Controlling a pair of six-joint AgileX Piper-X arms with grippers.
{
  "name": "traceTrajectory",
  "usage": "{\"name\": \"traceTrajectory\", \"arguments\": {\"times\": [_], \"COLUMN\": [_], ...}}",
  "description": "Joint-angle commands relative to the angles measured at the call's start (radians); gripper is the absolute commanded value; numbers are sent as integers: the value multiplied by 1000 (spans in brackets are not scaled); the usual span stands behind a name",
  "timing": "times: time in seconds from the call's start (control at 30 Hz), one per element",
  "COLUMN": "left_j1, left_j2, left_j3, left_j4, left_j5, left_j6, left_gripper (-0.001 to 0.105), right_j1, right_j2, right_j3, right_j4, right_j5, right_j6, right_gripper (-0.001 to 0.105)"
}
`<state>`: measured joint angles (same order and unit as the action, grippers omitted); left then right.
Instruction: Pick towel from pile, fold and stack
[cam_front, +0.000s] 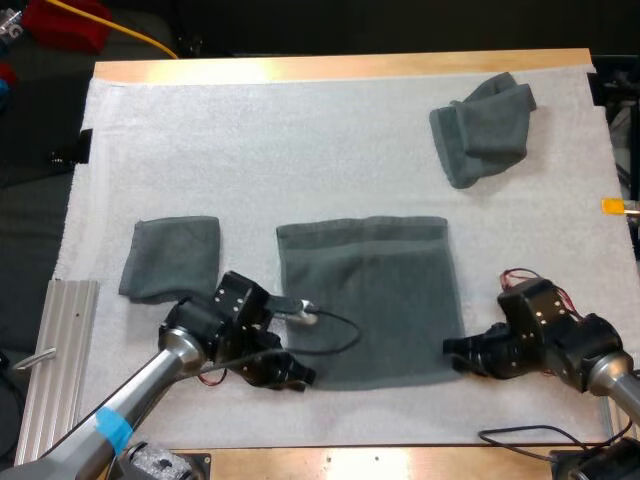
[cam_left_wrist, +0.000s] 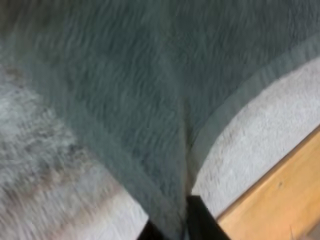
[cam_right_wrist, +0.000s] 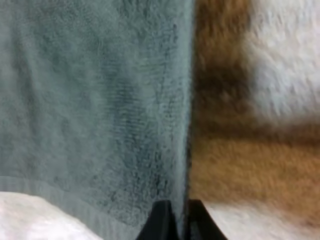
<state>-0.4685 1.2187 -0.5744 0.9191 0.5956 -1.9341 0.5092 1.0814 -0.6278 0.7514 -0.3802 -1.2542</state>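
Three towels lie on the mat (cam_front: 300, 150). The flat towel (cam_front: 370, 295) is spread out by the middle of the table's near edge. My left gripper (cam_front: 293, 374) is clamped on its near left corner and my right gripper (cam_front: 453, 351) on its near right corner, black fingers pressing the cloth from both sides. The folded towel (cam_front: 172, 257) sits toward the table's left edge, just apart from the flat one. The crumpled towel (cam_front: 485, 125) lies near the far right corner
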Motion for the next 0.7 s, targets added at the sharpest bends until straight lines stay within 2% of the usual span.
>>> {"name": "traceTrajectory", "arguments": {"times": [0.0,0.13,0.37,0.5,0.67], "left_j1": [-12,-48,-128,-163,-114], "left_j2": [-8,-14,-75,-78,-76], "left_j3": [-6,-6,-6,-6,-6], "left_j4": [31,102,180,183,120], "left_j5": [-18,-69,-76,-72,81], "left_j6": [6,35,51,51,34], "left_gripper": [0,0,0,0,0], "right_j1": [17,77,192,238,239], "right_j2": [-4,-14,-66,-79,-79], "right_j3": [-10,-32,-35,-35,-35], "right_j4": [45,123,251,260,147], "right_j5": [24,67,137,159,168], "right_j6": [-5,-4,2,43,166], "right_gripper": [1,1,1,1,1]}}
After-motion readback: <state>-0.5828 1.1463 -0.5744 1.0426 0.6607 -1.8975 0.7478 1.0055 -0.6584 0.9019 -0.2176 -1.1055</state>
